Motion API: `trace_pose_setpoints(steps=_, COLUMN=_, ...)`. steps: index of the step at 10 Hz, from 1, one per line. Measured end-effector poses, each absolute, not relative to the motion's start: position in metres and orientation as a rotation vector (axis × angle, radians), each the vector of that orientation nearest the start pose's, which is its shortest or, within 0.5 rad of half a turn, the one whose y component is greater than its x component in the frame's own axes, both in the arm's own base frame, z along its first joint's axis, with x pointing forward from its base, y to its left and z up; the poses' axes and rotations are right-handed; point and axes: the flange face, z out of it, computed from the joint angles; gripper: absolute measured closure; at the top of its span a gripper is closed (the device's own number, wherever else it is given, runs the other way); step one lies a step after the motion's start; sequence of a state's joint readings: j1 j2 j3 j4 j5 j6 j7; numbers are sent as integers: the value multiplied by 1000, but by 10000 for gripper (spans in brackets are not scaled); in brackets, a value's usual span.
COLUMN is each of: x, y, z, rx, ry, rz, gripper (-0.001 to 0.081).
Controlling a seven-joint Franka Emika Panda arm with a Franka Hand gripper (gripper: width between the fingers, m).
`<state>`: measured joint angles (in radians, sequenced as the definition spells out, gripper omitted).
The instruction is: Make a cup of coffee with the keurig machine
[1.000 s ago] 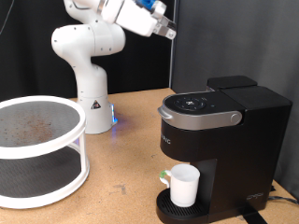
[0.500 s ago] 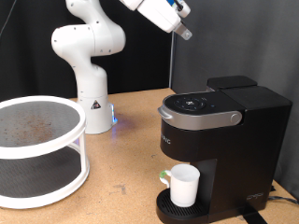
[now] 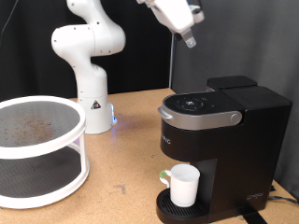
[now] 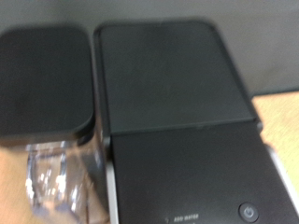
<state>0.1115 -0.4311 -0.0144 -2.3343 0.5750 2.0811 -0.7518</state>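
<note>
The black keurig machine stands on the wooden table at the exterior view's right, with its silver-grey lid handle down. The white cup stands on the round drip base under the brew head, handle towards the exterior view's left. My gripper is high in the air above the machine, tilted down towards it, and its fingers look closed and empty. The wrist view looks down on the machine's black top and a round button. No fingers show there.
A white two-tier round rack stands at the exterior view's left. The white arm base with a blue light stands behind the middle of the table. A black tank lid sits beside the machine's top.
My gripper has moved towards the exterior view's right and now hangs over the machine. The cup and the machine have not moved.
</note>
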Motion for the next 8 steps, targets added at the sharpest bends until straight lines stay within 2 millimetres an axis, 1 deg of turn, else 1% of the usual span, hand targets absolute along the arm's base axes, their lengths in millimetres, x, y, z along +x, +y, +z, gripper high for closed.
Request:
trace_pose_setpoints(steps=1, x=448, y=73, z=529, rx=-2567, ry=-847, rz=-428, gripper=-1)
trace_pose_setpoints(steps=3, x=470, y=77, z=534, rx=-2574, ry=-851, rz=-431, gripper=-1)
trace_pose_setpoints(steps=4, x=469, y=77, z=533, rx=-2574, ry=-850, rz=-427, gripper=-1)
trace_pose_setpoints(steps=5, x=469, y=76, z=530, rx=-2570, ry=-893, rz=-457, gripper=-1)
trace_pose_setpoints(steps=6, x=468, y=76, z=527, rx=-2584, ry=-951, rz=-478, gripper=-1)
trace_pose_setpoints(steps=8, x=467, y=81, z=525, rx=-2663, ry=-1099, rz=-448, gripper=-1)
